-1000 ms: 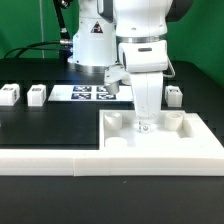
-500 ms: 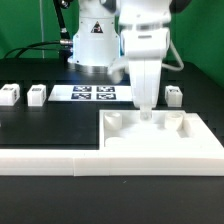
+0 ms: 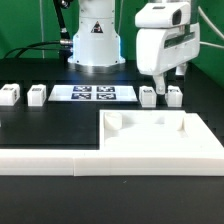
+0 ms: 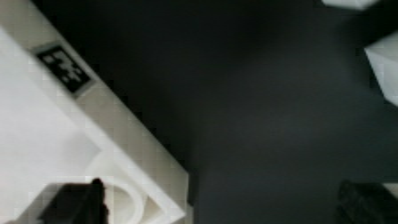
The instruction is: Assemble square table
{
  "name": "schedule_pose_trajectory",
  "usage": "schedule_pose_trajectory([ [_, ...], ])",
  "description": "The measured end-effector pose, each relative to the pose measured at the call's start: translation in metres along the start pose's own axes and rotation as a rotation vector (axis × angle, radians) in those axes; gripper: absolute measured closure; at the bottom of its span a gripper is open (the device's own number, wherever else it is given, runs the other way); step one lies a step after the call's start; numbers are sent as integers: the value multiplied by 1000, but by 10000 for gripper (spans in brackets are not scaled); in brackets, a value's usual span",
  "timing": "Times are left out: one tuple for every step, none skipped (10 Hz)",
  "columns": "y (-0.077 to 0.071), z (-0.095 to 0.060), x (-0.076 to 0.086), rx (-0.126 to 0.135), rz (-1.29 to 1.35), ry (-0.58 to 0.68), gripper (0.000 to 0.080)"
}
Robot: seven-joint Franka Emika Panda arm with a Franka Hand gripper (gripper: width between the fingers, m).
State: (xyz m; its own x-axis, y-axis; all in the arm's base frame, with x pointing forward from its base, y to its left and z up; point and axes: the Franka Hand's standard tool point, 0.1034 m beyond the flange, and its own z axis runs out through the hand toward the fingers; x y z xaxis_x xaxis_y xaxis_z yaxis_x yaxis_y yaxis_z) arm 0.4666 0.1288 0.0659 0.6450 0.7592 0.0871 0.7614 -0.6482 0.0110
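Note:
The square table's top is a large white slab lying underside up at the front right, its rim and round corner sockets showing. Four small white tagged leg blocks stand behind it: two on the exterior view's left and two on its right. My gripper hangs open and empty above the slab's back right corner. In the wrist view the slab's tagged edge runs diagonally, one dark finger sits over a corner socket, and the other hangs over the black mat.
The marker board lies flat at the back middle, in front of the robot base. A long white L-shaped rail runs along the front and up the slab's right side. A black mat covers the table.
My gripper has lifted off the slab's back sockets and swung up toward the exterior view's right, over the slab's back right corner. It stays open.

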Motion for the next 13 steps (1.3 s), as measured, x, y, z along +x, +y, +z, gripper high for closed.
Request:
schedule_pose_trajectory([
  [2,0,-1,-1,46,1,150],
  [1,1,0,1,130,1,150],
  [1,1,0,3,192,1,150],
  [-3,2,0,4,280,9,150],
  [-31,11,-12,16,461,-3,150],
  [-52,11,-14,27,560,-51,150],
  [-58,10,-10,37,640,-62,150],
  [-57,11,-10,39,644,-61,150],
  [-58,11,-12,44,642,-83,150],
  [-57,11,-11,44,642,-81,150],
  [-61,12,-15,54,654,-126,150],
  [-71,12,-18,79,711,-270,150],
  [-78,15,-13,105,725,-369,150],
])
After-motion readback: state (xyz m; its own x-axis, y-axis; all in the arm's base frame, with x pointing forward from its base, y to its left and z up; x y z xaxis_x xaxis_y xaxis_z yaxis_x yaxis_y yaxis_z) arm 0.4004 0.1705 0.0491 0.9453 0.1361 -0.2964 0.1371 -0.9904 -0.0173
